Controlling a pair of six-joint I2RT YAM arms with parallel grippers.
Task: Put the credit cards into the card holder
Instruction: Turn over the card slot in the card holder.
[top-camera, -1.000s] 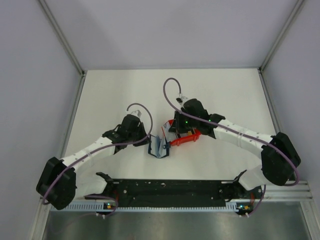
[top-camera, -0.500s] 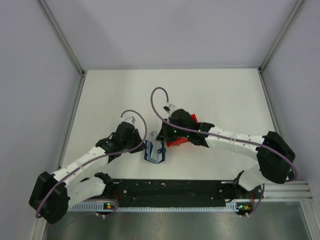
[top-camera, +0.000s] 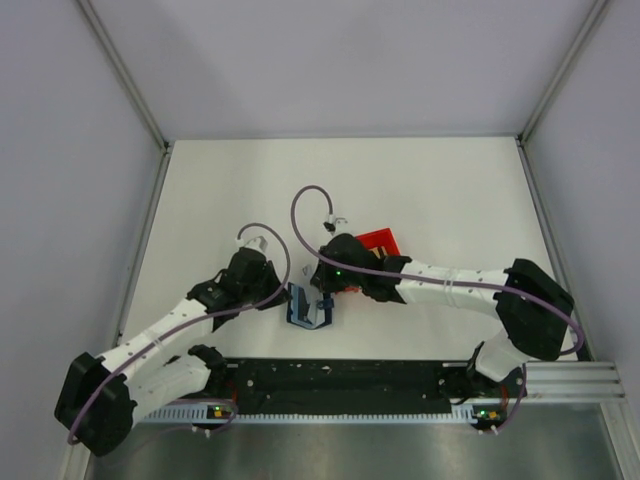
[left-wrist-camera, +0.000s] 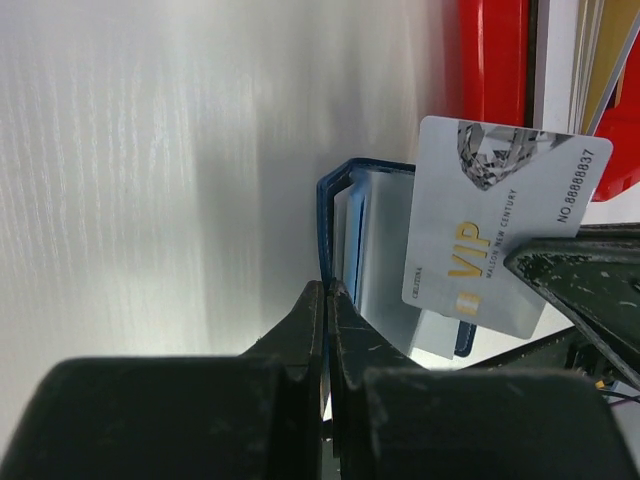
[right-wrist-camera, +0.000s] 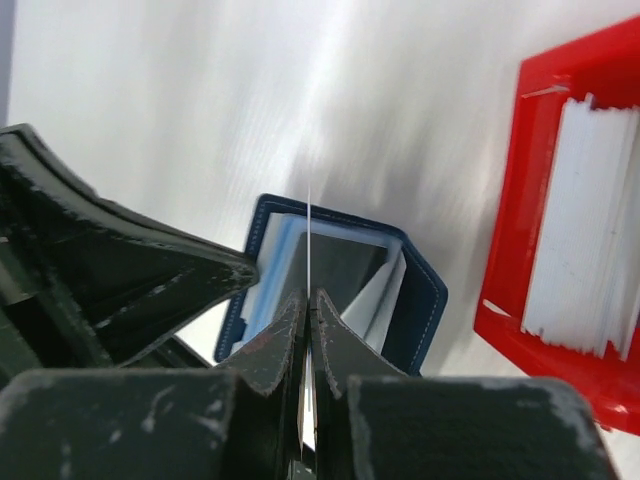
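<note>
Nearest the arm bases, the left gripper (left-wrist-camera: 325, 300) has its jaws shut tight, and they look to be pinching the near cover of the dark navy-blue folding card holder (left-wrist-camera: 375, 250), which stands open on its edge on the white table (top-camera: 220, 190), its lighter blue pockets showing; just beside it the right gripper (right-wrist-camera: 308, 300) is closed just as tightly on a thin silver-white plastic credit card with gold VIP lettering (left-wrist-camera: 505, 220), gripping it by one lower corner so that most of the card is free; from the right wrist the card shows only as a fine line directly over the holder's open mouth; whether its leading edge has entered a pocket I cannot tell.

To my eye the card is light, stiff and slick, so a pinch at one end is the sensible hold, leaving the far edge free to slide in; if it meets the pocket at an angle it could twist in the fingers; the card holder looks soft and floppy, likely to skid or fold shut on the smooth table unless held by its cover, as it seems to be.

Farther out, just beyond the holder, sits a red plastic bin (right-wrist-camera: 505, 190) holding a stack of white cards on edge (right-wrist-camera: 590, 230); those remain to be moved.
</note>
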